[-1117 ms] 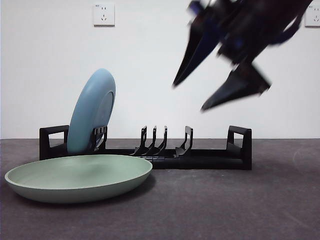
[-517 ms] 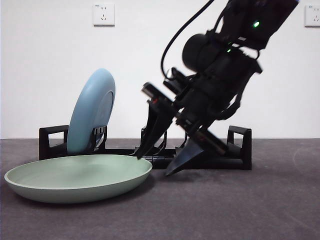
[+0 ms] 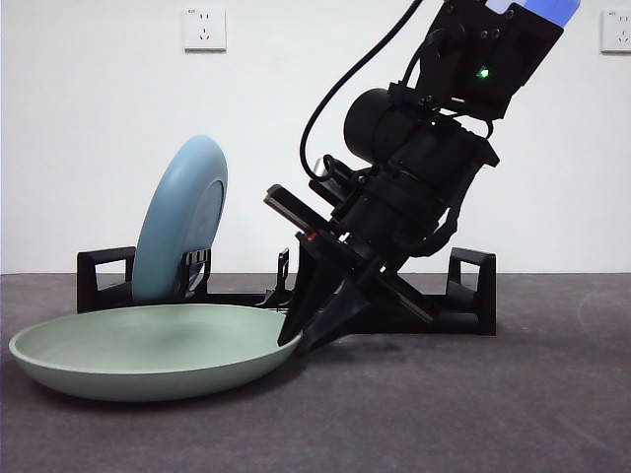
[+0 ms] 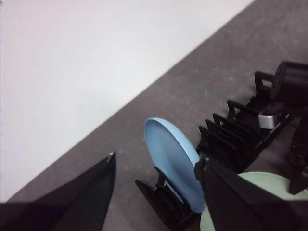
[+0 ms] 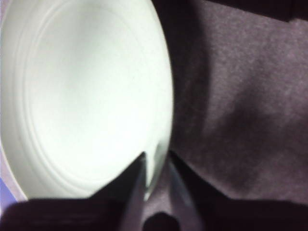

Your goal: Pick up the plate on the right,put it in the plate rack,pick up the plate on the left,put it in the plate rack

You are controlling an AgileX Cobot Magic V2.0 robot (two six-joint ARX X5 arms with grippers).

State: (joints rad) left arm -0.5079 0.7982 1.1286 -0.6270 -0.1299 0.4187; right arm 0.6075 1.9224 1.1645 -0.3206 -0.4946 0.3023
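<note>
Right gripper (image 3: 308, 330) has dropped onto the green plate (image 3: 148, 345), jaws pinching its rim, flat on the table in front of the rack. Blue plate (image 3: 182, 217) racked in plate rack (image 3: 473, 286). Next: lift, tilt, slot.

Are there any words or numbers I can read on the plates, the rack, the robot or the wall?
No readable text anywhere in these pictures.
Green plate: plain, no print.
Blue plate: plain, no print.
Plate rack: plain black, no label visible.
Wall sockets: only slot holes, no lettering that can be made out.
Right arm, its tool closed around the green plate's rim: a green light and a small red mark, too small to read.
</note>
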